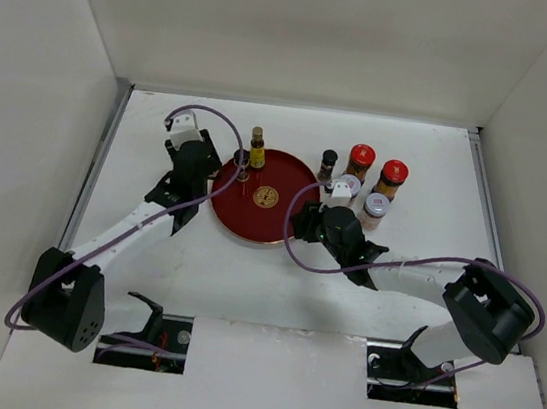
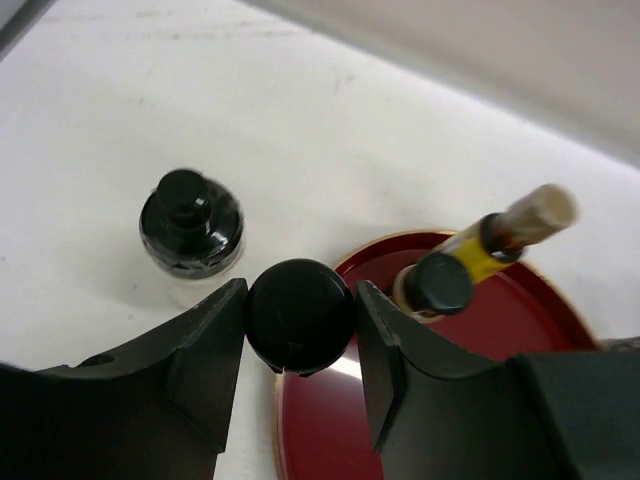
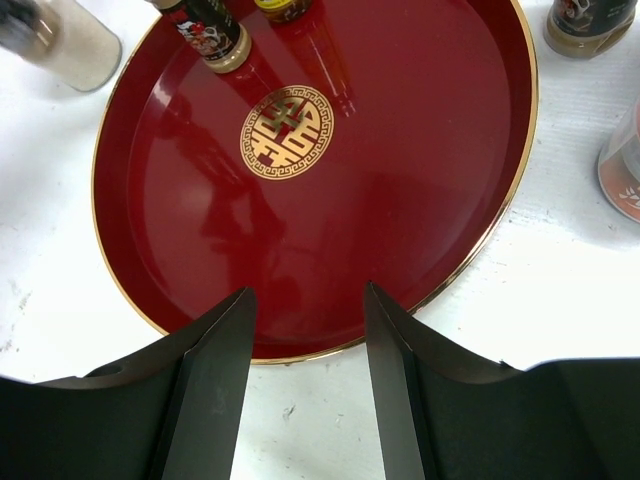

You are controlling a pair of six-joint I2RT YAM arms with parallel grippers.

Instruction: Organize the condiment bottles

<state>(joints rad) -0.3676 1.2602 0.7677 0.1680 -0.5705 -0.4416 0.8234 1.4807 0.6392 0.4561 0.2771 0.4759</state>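
Reaches with left arm (image 1: 140, 222) toward the far-left part of the table (image 1: 411, 152), wrist tipped down. Pinches black-capped bottle (image 2: 300, 318) by its cap in left gripper (image 2: 300, 292), both fingers touching. Stretches right arm (image 1: 415, 279) leftward over table middle, forearm low. Holds right gripper (image 3: 308, 300) parted, nothing between fingers.

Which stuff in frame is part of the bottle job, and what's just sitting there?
Job: gripped black-capped bottle; second black-capped bottle; yellow-labelled bottle; dark bottle by the jars; red-lidded jars; white-lidded jars; round red tray.
Just there: purple cables.
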